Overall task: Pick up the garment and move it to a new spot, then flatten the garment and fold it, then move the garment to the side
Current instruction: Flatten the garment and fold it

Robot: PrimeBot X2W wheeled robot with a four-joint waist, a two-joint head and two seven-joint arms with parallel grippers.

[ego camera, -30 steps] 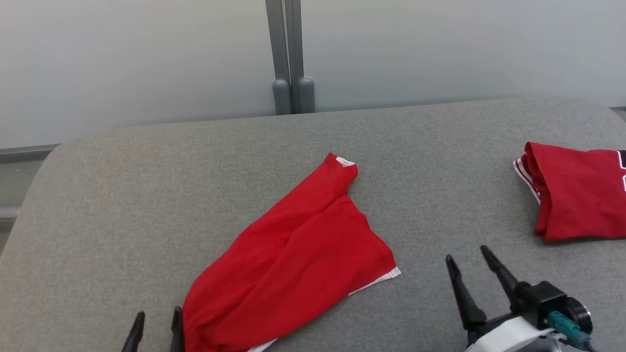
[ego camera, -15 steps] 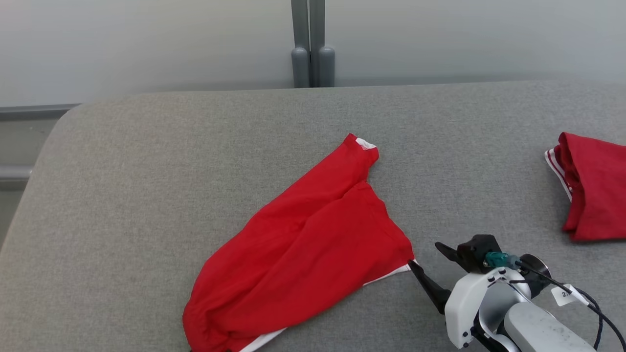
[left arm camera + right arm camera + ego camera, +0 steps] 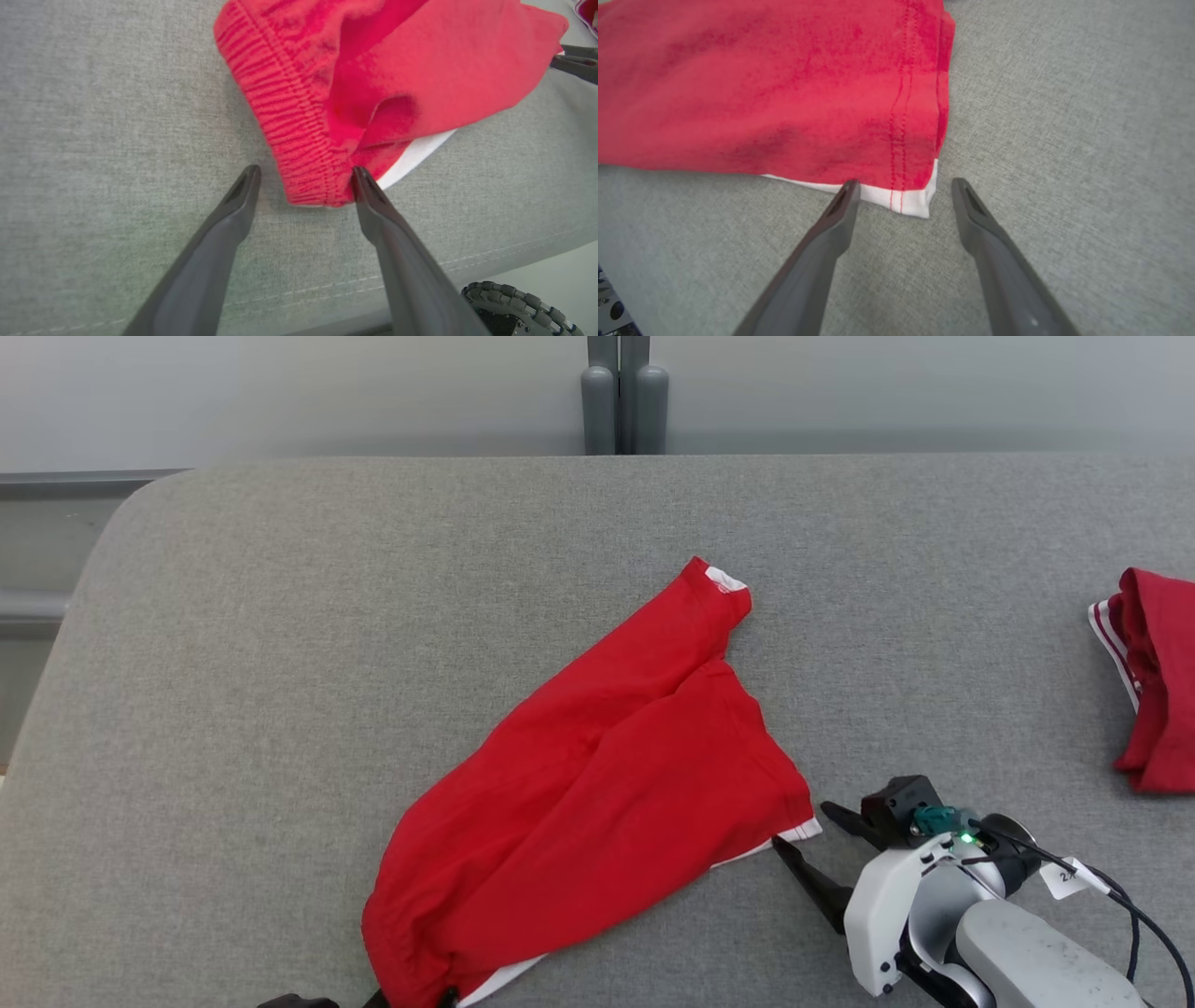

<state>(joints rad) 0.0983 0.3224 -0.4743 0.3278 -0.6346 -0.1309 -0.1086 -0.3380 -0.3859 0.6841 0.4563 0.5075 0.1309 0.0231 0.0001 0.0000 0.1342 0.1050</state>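
1. I count two red garments on the grey padded surface [image 3: 280, 663]. The one I am working on is the pair of shorts [image 3: 597, 784], which lies spread near the middle and runs diagonally from the near left to the far right.
2. The second red garment [image 3: 1153, 681] is folded at the far right edge of the head view, well apart from the shorts. It shows white stripes along its left edge.
3. Both arms are at the shorts, one at each near corner.
4. The left gripper [image 3: 304, 171] is wide apart and straddles the ribbed waistband corner at the near-left end. One finger touches the fabric, the other rests on bare grey cloth just beside it, and nothing is clamped.
5. The right gripper [image 3: 906, 184] is also spread wide, at the near-right hem corner. One fingertip touches the white trim [image 3: 915, 200], and the other is on the grey surface just past the corner. It holds nothing.
6. The hem shows two lines of red stitching across the white trim.
7. Two short grey posts [image 3: 597, 397] stand side by side behind the far edge of the surface, against a pale wall.
8. One dark roller wheel [image 3: 514, 308] shows at the lower right of the left wrist view.
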